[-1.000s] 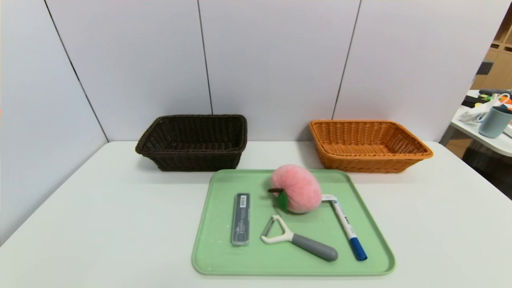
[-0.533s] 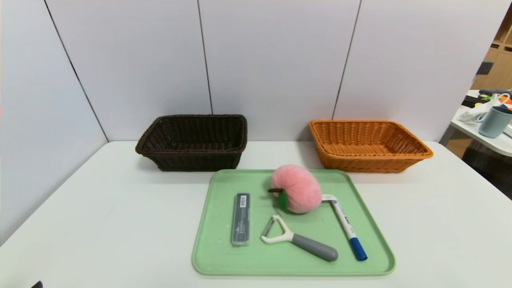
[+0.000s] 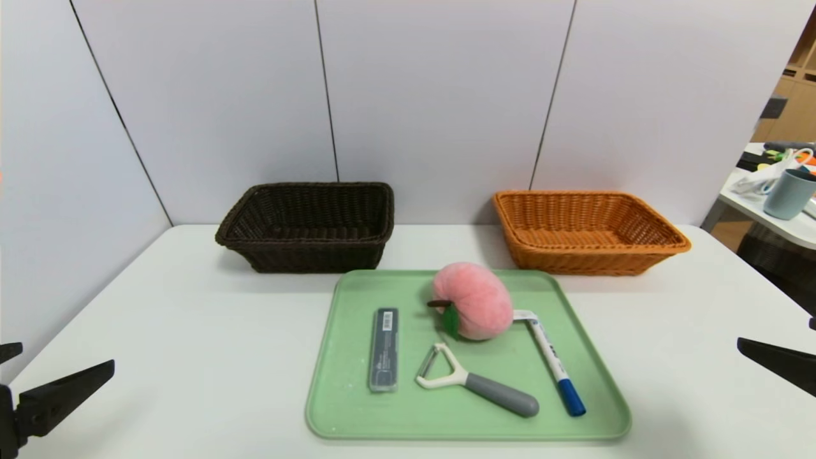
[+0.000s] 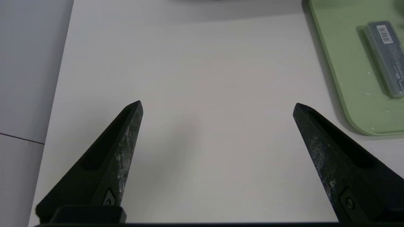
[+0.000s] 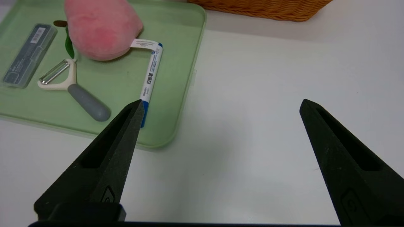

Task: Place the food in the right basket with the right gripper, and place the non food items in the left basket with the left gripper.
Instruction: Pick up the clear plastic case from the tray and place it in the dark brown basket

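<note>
Both arms are at the near edge of the table and nothing has been sorted yet. The left gripper hangs over bare white table with its jaws spread wide and nothing between them. The green tray lies off beyond one fingertip, and the dark grey case on it is well apart from the jaws.

Over on the other side, the right gripper is just as wide open and just as empty. One of its fingertips lines up in the wrist view with the blue cap end of the marker, though it looks to be above it rather than touching. The plush peach sits farther on past that fingertip, its white tag lying against the marker's far end. The peeler lies to the outside of the same jaw, with the case beyond it.

From the head view, the score is plain: the dark brown basket stands empty, the orange basket stands empty, and all four items are on the tray. So everything is left to do: the peach into the orange basket for the right gripper, then case, peeler and marker into the dark one for the left. Judging by the line-up, the right gripper has the shorter trip, since the peach is ahead of its jaws, while the left gripper needs to swing across toward the tray before it can reach anything.
</note>
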`<state>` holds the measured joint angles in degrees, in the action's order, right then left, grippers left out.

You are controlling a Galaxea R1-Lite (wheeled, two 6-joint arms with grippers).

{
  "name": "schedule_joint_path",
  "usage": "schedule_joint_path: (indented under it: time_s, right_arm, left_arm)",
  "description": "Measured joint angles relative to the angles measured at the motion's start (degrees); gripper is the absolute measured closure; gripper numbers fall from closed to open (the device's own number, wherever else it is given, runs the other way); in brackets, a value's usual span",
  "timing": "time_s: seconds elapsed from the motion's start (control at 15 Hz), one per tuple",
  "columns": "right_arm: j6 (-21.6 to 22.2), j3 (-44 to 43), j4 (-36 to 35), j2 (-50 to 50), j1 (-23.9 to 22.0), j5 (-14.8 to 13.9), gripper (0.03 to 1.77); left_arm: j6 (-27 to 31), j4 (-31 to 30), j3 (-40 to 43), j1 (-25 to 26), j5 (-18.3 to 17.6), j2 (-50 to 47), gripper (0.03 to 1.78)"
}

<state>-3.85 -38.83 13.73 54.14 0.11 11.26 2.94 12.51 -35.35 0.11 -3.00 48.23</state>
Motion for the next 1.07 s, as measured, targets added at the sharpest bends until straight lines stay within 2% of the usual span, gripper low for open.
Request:
schedule_joint_path:
  time_s: [0.27, 0.4, 0.6, 0.8, 1.07]
  right_arm:
    - [-0.09, -5.07, 9.17, 5.91, 2.83, 0.23, 0.10]
    - [-0.13, -5.85, 10.02, 7.16, 3.27, 0.20, 0.10]
    - [-0.17, -7.19, 10.89, 9.03, 3.39, 0.52, 0.10]
    - [-0.26, -10.15, 11.13, 12.18, 5.10, 0.50, 0.10]
    - [0.11, -13.43, 11.08, 15.81, 7.83, 0.34, 0.10]
  left_arm:
    - [-0.10, 1.21, -3.71, -1.40, -0.94, 8.77, 0.12]
    - [-0.18, 1.51, -4.69, -2.01, -3.06, 11.86, 0.12]
    - [-0.18, 3.41, -5.52, -4.55, -4.05, 14.59, 0.12]
    - [-2.12, 6.45, -8.80, -11.76, -4.11, 16.30, 0.12]
    - [-9.46, 11.52, -17.53, -22.69, -3.85, 21.11, 0.12]
